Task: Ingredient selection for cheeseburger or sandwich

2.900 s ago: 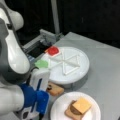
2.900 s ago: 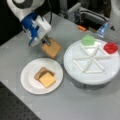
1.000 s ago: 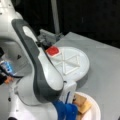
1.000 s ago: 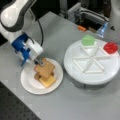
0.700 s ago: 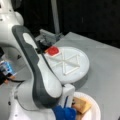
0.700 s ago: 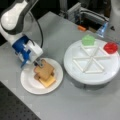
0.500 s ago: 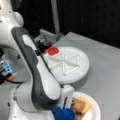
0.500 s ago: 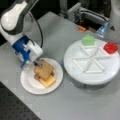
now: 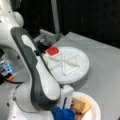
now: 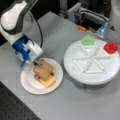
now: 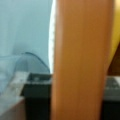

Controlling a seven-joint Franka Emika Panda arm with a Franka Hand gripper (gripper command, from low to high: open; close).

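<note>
The sandwich stack sits on a white plate at a front view's lower left. Its top layer is a tan toast slice, lying slightly askew over a yellow-orange cheese square. The layers beneath are mostly hidden. My gripper is at the slice's left edge, low over the plate. In the wrist view the toast slice fills the gap between the dark fingers, which are shut on it. In a front view the arm covers part of the plate, and the toast, the cheese, the plate's right side and the blue gripper body show.
A round white divided tray stands to the right of the plate and holds a green leaf piece and a red disc. The tray and the red disc also show behind the arm. Clutter lines the table's far edge.
A few seconds ago the gripper held the toast beside the plate. It has carried the toast onto the stack. Since then it has moved across and down.
</note>
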